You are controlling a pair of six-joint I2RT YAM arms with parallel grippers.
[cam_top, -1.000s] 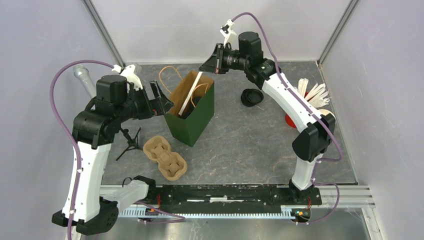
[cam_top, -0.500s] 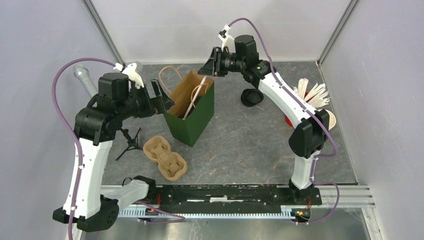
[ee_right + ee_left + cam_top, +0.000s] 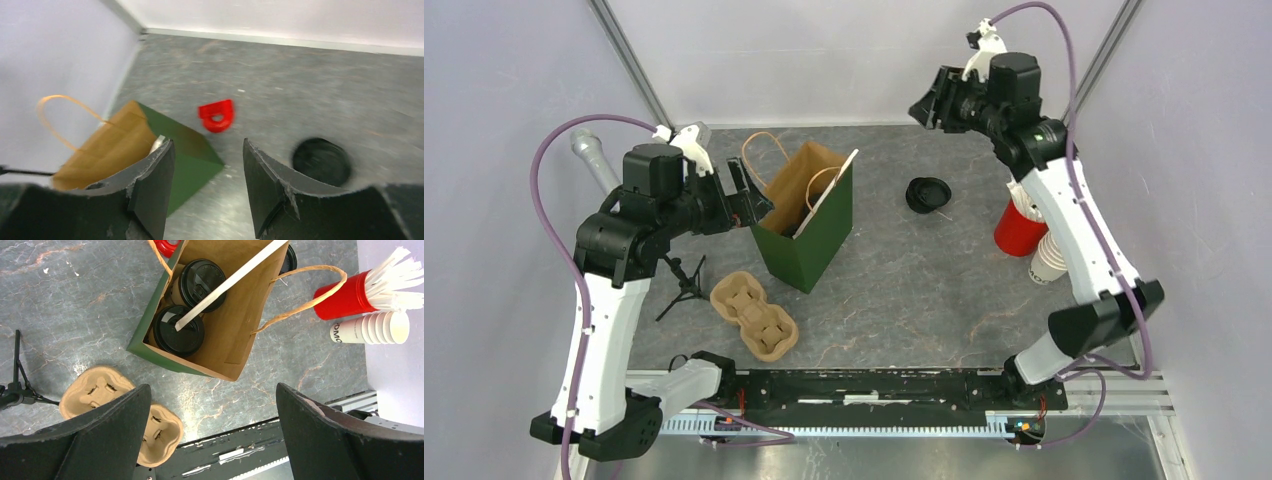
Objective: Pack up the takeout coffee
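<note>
Takeout coffee (image 3: 178, 330): we count two black-lidded cups upright inside green paper bag (image 3: 235, 330), white stick (image 3: 230, 284) leaning across lids. Left gripper (image 3: 746, 200) at bag's 9 o'clock, jaws wide, empty. Right gripper (image 3: 206, 150) at bag's 1 o'clock, jaws parted, empty.

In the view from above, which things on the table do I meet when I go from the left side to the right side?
Black tripod → cardboard cup carrier → green paper bag → loose black lid → red cup → stack of cream cups.
</note>
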